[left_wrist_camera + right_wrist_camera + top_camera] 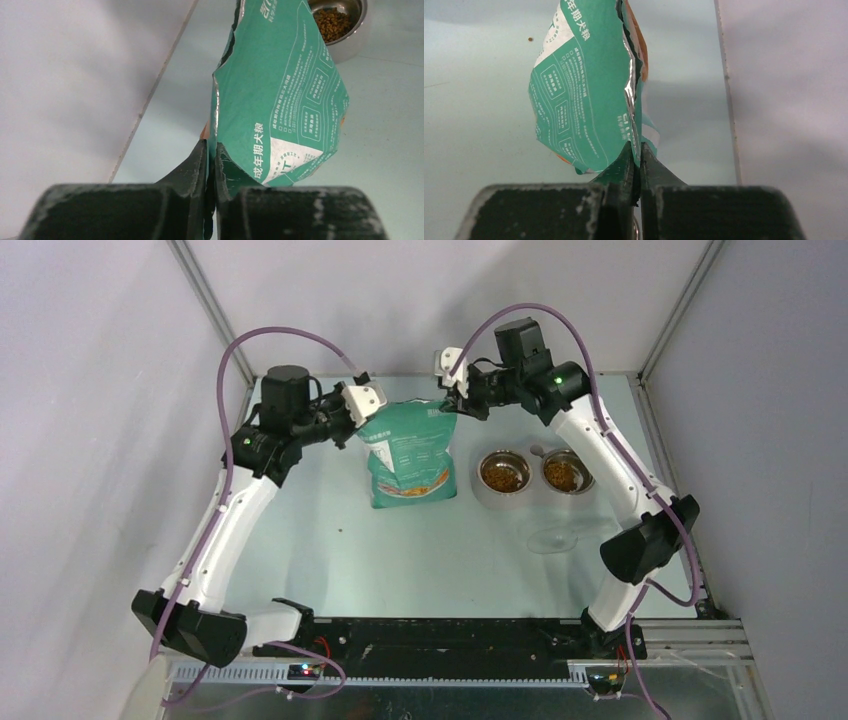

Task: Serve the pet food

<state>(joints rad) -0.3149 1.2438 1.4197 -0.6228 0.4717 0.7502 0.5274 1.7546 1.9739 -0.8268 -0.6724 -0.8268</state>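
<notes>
The pet food (504, 473) is brown kibble lying in two steel bowls (478, 483) right of centre; one bowl's kibble (331, 22) also shows in the left wrist view. A teal-green bag (410, 455) stands upright on the table. My left gripper (368, 418) pinches the bag's top left corner, and in the left wrist view the fingers (211, 145) are close together with the bag's (280, 90) torn edge between them. My right gripper (445, 403) holds the top right corner, its jaws (636, 147) shut on the bag's (584, 100) foil-lined edge.
A clear plastic scoop (553, 538) lies on the table in front of the bowls. A stray pellet (529, 39) sits on the pale table surface. Grey walls and metal frame rails (205, 300) enclose the table on the left, back and right.
</notes>
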